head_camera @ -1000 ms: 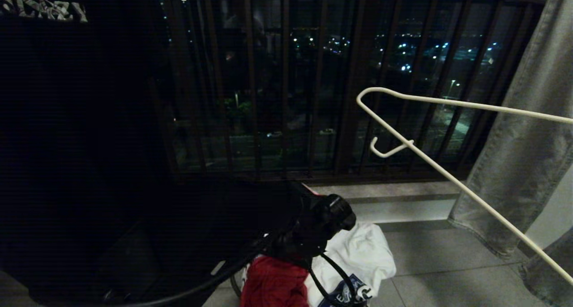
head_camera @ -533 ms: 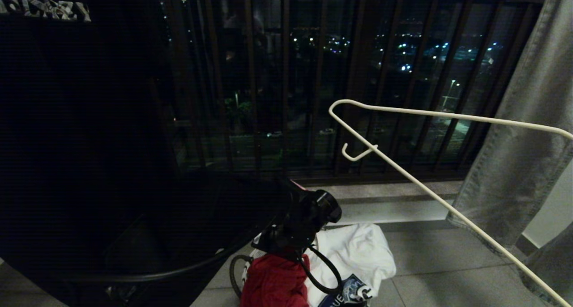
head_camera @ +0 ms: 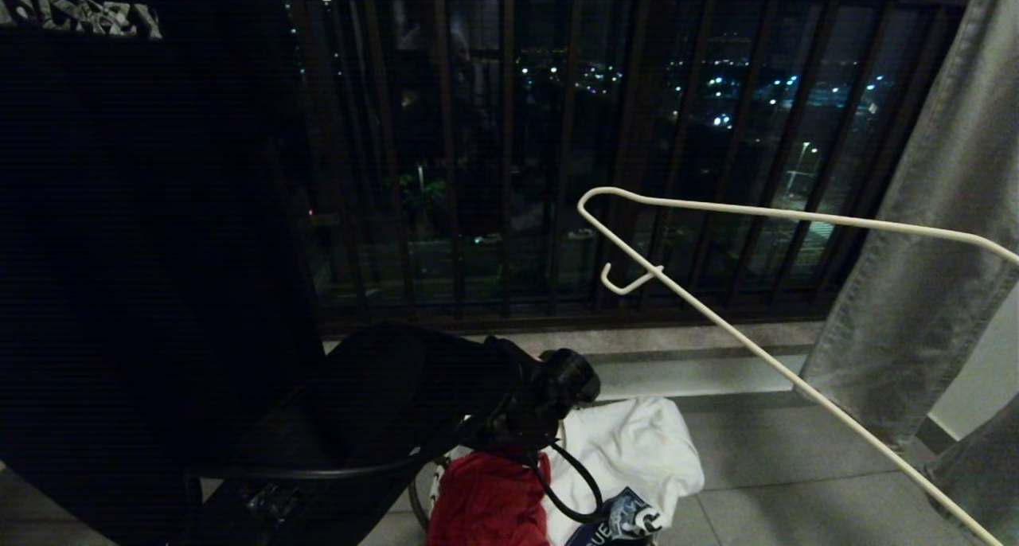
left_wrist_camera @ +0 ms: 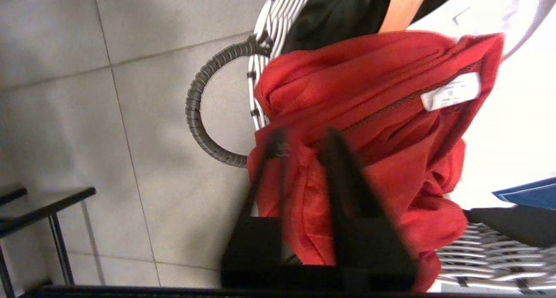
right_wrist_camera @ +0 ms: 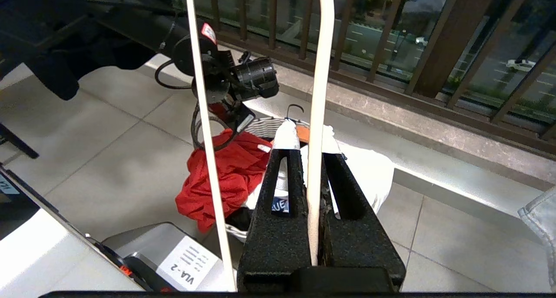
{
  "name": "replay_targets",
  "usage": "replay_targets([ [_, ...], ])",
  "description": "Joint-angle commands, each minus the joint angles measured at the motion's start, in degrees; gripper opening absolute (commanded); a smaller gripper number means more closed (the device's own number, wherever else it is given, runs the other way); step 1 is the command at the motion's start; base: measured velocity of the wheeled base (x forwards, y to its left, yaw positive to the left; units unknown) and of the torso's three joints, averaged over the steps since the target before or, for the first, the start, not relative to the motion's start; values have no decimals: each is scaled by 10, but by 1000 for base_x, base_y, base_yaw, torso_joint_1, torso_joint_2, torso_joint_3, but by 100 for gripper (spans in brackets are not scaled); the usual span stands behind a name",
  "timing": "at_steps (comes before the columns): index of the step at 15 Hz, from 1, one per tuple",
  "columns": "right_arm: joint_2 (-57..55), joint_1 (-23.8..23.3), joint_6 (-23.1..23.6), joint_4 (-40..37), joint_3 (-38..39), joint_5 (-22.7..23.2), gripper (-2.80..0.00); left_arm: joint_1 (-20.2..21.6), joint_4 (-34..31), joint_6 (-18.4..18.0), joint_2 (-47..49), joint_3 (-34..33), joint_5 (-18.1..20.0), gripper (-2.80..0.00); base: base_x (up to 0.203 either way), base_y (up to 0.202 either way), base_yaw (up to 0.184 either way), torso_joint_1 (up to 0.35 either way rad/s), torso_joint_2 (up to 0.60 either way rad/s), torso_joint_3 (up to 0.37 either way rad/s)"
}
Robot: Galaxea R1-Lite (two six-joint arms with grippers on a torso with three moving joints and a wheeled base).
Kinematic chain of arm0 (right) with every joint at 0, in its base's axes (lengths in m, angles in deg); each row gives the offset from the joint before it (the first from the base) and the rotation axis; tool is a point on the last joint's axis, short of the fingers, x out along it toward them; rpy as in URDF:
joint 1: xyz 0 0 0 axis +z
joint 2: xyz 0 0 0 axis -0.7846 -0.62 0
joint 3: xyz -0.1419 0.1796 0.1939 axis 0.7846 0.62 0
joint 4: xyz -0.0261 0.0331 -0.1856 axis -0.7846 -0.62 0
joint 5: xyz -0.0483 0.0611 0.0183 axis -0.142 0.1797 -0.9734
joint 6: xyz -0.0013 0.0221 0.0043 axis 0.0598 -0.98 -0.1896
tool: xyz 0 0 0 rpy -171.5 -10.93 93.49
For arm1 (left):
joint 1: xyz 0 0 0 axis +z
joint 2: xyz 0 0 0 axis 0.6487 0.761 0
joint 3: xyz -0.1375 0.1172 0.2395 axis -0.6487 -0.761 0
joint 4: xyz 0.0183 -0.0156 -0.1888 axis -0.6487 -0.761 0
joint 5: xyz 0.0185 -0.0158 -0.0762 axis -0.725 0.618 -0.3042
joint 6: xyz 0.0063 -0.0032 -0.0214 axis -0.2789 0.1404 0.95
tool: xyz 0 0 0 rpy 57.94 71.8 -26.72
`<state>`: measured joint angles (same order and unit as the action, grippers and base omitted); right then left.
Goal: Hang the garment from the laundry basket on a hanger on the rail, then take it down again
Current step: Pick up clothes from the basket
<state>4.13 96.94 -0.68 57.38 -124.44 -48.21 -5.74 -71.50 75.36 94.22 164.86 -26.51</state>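
Picking-up step: left tool (left_wrist_camera: pixel 304 141) clenching on a fold of the shirt (left_wrist_camera: pixel 369 115) heaped on the basket (left_wrist_camera: pixel 260 54) rim directly under it, right tool (right_wrist_camera: pixel 309 159) clamped on the hanger (head_camera: pixel 764 212) alongside; next, lifting the cloth clear and threading that wire through.

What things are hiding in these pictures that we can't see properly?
- Red shirt: crumpled in every view, so its chest print is hidden.
- Basket: clothes cover its inside; the left wrist view shows only rim and a handle.
- Hanger: cut off by the head view's right edge; its hook shows there.
- Right tool: outside the head view.
- Left tool: blurred in its wrist view; in the head view the arm hides it.
- Rail: in no view.
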Motion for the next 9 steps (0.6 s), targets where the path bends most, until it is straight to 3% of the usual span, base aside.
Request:
replay_targets([
  [1, -1, 0, 0, -1, 0, -1, -280, 1, -2, 2, 13, 0, -1, 0, 0, 0, 0, 0, 0, 0],
  [9, 0, 0, 0, -2, 0, -1, -280, 4, -2, 12, 47, 0, -7, 0, 0, 0, 0, 0, 0, 0],
])
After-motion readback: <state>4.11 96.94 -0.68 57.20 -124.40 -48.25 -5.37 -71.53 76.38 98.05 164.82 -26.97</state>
